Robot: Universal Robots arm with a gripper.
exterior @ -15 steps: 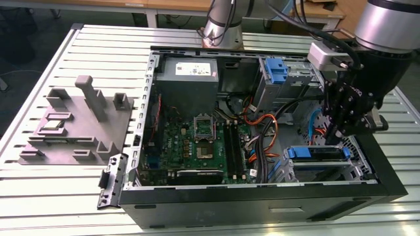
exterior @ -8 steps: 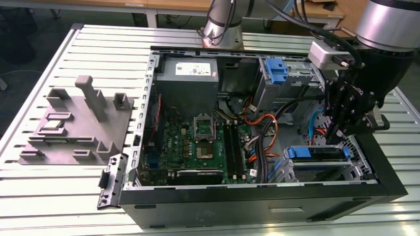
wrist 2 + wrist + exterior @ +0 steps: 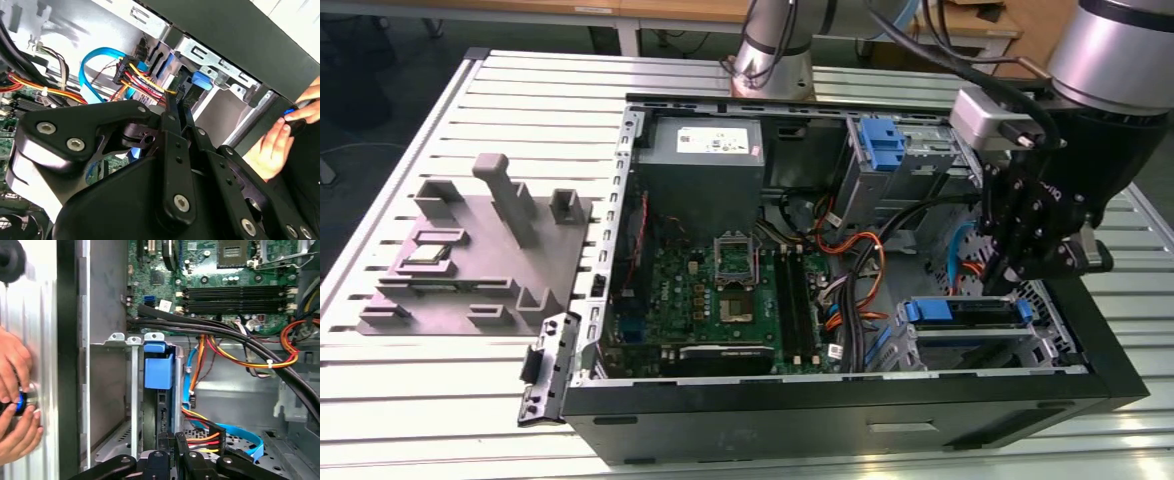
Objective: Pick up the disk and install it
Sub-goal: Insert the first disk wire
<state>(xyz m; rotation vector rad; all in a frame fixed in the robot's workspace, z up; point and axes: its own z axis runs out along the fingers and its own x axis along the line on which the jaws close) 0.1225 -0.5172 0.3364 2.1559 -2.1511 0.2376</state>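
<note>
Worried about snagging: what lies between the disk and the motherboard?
In the first wrist view, a bundle of black cables runs across between the disk and the motherboard.

We are seeing the black multi-link gripper (image 3: 175,107) cutting off the blue-railed silver-grey disk (image 3: 159,371) in the first wrist view, so its label is staying hidden. A person's hand (image 3: 15,400) is running off that picture's edge. In the exterior view the black arm wrist (image 3: 1041,215) is covering the open computer case's (image 3: 854,400) far corner by the metal drive cage (image 3: 974,335).
</note>
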